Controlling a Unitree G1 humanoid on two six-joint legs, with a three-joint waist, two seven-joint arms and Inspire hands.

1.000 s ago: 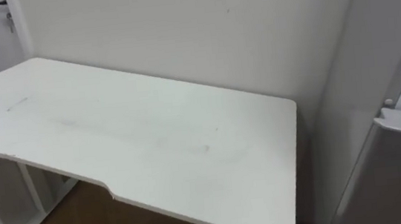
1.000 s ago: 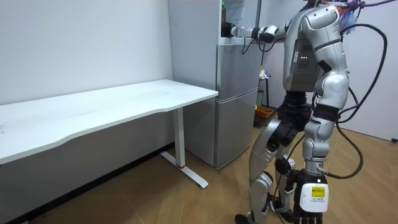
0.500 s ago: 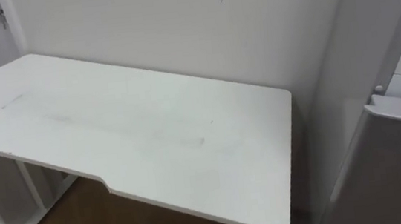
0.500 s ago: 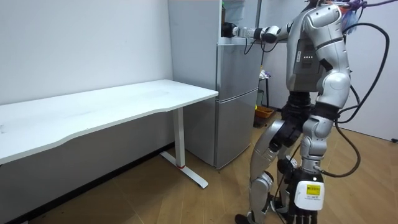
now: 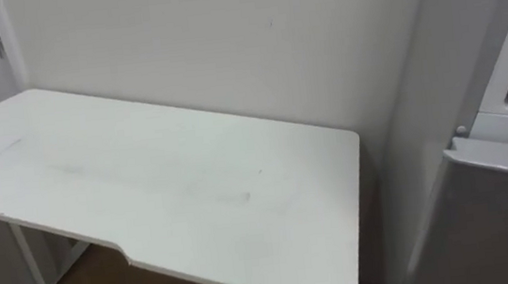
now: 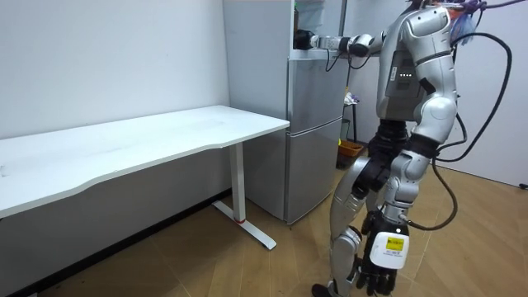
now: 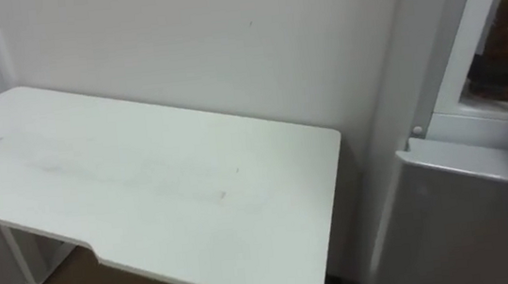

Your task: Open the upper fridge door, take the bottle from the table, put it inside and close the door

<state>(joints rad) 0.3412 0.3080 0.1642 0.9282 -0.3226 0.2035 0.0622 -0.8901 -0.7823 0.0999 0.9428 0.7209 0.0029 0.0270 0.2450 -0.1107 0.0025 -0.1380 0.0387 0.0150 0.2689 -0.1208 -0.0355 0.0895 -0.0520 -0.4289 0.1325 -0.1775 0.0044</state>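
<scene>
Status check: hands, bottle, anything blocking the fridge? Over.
Right hand at the upper fridge opening, grip unclear. Left hand hanging low by the leg. Bottle: cannot tell from here. Nothing blocking seen.

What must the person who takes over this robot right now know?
Right hand: reaches to the open upper fridge; whether it holds anything cannot be told.
Left hand: hangs low beside the legs, idle.
Bottle: cannot be made out; perhaps already inside.
Done: the robot stands at the fridge, arm up at the compartment.
Left: probably confirm the bottle is inside, withdraw, close the fridge.
</scene>
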